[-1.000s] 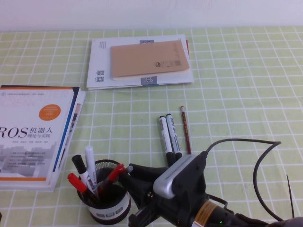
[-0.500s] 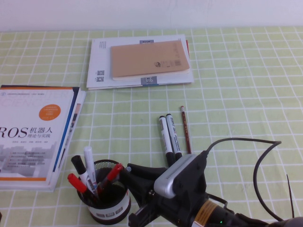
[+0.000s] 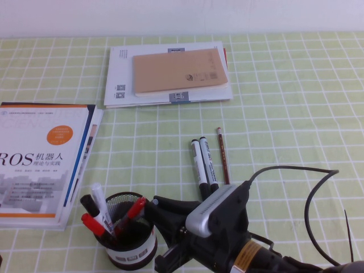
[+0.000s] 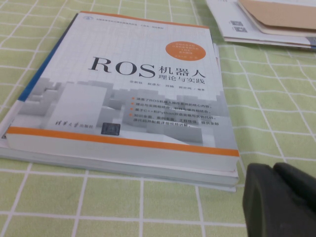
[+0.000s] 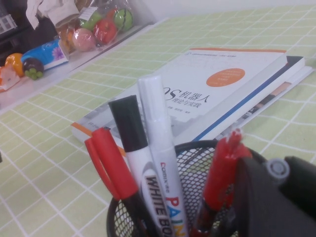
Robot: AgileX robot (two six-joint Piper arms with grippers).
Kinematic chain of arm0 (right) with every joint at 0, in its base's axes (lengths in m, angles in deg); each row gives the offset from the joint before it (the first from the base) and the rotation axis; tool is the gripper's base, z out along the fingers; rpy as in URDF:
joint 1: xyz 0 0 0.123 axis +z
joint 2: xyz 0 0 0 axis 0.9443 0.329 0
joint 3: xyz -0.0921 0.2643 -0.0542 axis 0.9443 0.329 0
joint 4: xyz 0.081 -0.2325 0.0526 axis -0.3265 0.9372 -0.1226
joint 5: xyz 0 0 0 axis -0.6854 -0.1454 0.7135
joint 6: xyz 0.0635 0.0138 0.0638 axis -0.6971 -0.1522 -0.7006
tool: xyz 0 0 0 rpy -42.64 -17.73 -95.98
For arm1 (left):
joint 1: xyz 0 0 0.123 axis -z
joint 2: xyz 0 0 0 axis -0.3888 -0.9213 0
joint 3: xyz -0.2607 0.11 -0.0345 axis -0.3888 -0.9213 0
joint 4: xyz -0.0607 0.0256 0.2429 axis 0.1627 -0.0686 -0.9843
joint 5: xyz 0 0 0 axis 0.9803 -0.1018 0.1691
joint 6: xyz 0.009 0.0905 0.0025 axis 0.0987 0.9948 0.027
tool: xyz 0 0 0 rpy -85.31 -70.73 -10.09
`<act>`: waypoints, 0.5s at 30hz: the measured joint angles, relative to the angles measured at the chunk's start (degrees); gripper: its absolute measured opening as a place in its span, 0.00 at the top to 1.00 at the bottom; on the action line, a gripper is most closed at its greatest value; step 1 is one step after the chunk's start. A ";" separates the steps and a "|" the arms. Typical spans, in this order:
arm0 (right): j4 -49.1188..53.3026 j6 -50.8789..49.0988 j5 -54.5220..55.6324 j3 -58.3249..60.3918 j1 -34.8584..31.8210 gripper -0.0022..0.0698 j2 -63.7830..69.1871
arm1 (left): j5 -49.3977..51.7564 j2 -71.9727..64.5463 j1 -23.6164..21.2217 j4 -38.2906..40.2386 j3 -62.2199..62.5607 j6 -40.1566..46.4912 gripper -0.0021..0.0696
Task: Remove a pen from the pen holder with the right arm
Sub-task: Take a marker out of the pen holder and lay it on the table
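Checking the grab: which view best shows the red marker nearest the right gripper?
Right wrist view: the red marker stands close beside the right gripper in the pen holder. High view shows it small. Left wrist view misses it; left gripper sits by the ROS book.

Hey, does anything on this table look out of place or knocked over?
Nothing spilled or damaged. Two markers and a pencil lie loose on the cloth, outside the upright pen holder. Right claw is at the holder; left claw sits beside the ROS book.
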 joint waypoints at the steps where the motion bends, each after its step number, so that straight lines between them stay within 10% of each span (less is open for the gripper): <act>1: 0.00 0.00 0.04 0.00 0.00 0.90 0.00 | 0.00 0.00 0.00 0.00 0.00 0.00 0.98; 15: -0.29 0.85 -9.44 0.00 0.00 0.91 -5.93 | 0.00 0.00 0.00 0.00 0.00 0.00 0.98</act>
